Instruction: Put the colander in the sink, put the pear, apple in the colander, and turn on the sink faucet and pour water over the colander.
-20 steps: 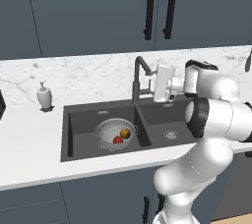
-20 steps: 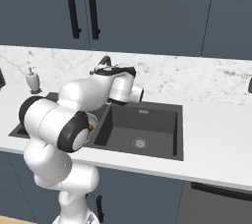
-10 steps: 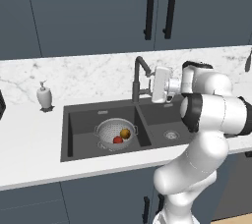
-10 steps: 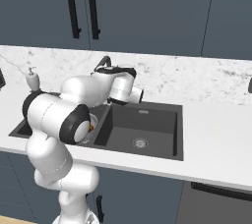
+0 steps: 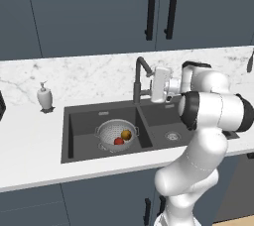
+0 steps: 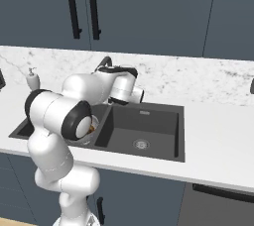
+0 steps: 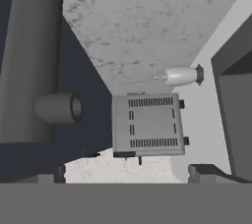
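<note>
In the left basin of the sink (image 5: 74, 136), the colander (image 5: 115, 135) sits toward the divider, with the red apple (image 5: 119, 141) at its near side and the yellowish-brown pear (image 5: 126, 134) just behind it. My gripper (image 5: 155, 85) hangs above the sink's back edge with its jaws spread wide and nothing between them, just beside the sink faucet (image 5: 140, 77). From my hand, the faucet's dark spout (image 7: 29, 56) and its nozzle loom close. Farther along the marble counter (image 5: 30, 131), near the backsplash, stands a white soap dispenser (image 5: 44, 96), with a grey toaster (image 7: 147, 125) nearby.
</note>
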Controlling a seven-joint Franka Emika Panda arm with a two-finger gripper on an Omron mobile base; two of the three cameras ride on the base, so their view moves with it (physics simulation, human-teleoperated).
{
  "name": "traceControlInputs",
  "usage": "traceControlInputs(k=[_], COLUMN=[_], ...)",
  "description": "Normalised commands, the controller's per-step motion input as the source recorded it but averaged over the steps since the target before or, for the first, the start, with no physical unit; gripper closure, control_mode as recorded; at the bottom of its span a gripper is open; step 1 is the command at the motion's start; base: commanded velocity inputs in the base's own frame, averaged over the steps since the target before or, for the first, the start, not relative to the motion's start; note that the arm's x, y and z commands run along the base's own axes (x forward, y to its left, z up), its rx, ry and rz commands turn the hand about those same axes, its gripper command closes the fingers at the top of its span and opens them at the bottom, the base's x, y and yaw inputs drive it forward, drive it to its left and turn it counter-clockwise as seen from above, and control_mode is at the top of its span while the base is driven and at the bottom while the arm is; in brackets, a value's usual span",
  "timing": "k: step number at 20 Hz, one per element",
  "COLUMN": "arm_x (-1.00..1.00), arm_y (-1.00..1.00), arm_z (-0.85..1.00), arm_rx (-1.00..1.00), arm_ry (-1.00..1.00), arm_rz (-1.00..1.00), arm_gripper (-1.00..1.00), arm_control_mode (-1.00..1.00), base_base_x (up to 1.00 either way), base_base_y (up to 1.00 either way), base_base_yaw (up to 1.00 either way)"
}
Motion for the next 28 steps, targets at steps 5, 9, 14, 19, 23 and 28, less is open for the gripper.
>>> traceControlInputs(k=[5,9,14,19,23,28], arm_x=[0.01,0.06,0.16,0.24,0.23,0.21], arm_y=[0.16,0.11,-0.05,-0.17,-0.13,-0.08], arm_z=[0.00,0.00,0.00,-0.06,-0.11,-0.20], arm_rx=[-0.01,-0.01,-0.02,-0.02,0.00,0.00], arm_ry=[-0.08,-0.07,-0.01,0.00,0.00,0.00], arm_rz=[0.00,0.00,0.00,0.00,0.00,0.00], arm_gripper=[-1.00,-1.00,-1.00,-1.00,-1.00,-1.00], arm_control_mode=[-1.00,-1.00,-1.00,-1.00,-1.00,-1.00], base_base_x=[0.00,0.00,0.00,0.00,0.00,0.00], base_base_y=[0.00,0.00,0.00,0.00,0.00,0.00], base_base_yaw=[0.00,0.00,0.00,0.00,0.00,0.00])
